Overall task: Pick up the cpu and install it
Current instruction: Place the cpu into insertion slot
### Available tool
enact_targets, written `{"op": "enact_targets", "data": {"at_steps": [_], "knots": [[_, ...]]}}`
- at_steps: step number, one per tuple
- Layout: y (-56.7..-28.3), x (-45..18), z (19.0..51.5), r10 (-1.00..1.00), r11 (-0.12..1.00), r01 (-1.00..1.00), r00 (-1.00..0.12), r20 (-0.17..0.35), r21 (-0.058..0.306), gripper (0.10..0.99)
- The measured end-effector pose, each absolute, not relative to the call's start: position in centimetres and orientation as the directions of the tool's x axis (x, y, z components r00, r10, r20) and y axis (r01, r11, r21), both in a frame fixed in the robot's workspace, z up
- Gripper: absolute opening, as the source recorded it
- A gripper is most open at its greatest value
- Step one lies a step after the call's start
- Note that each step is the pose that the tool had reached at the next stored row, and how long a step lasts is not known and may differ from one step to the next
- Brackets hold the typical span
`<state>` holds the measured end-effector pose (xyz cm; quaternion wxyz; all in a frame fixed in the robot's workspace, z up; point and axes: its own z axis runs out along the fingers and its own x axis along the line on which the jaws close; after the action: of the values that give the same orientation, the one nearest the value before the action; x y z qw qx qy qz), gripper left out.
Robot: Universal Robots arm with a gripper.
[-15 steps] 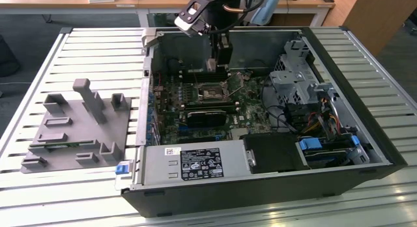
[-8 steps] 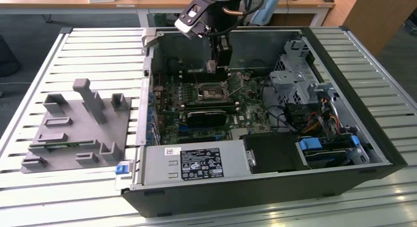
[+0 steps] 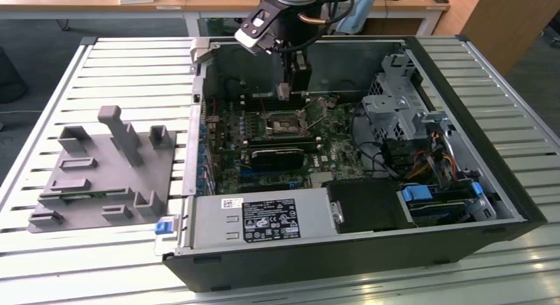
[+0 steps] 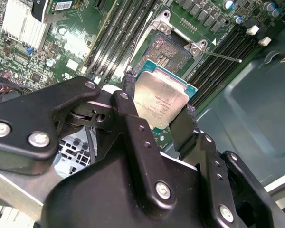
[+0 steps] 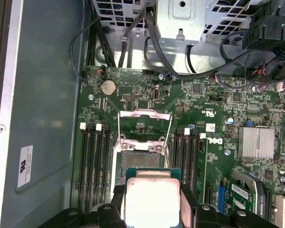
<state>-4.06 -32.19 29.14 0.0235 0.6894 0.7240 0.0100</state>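
Cpu (image 4: 161, 102) top is seen silvery-grey, edged in teal-green. Gripper (image 4: 157, 107) is finished matte black, studded with silver screw heads. Motherboard (image 5: 147, 102) is coloured dark green, speckled with small silver parts. Memory slots (image 5: 92, 166) are striped black. Heatsink (image 5: 258, 142) is ribbed in pale silver. Computer case (image 3: 350, 259) is painted black outside, grey inside. Tray (image 3: 96, 180) is moulded in plain grey. Table (image 3: 131, 69) is slatted in off-white. Clip (image 3: 164, 226) is coloured blue.
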Motion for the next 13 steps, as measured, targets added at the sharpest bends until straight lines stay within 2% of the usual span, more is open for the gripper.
{"op": "enact_targets", "data": {"at_steps": [13], "knots": [[-32.1, -4.1, 28.0, 0.999, 0.043, 0.998, -0.042, -0.023, 0.047, 0.541]]}}
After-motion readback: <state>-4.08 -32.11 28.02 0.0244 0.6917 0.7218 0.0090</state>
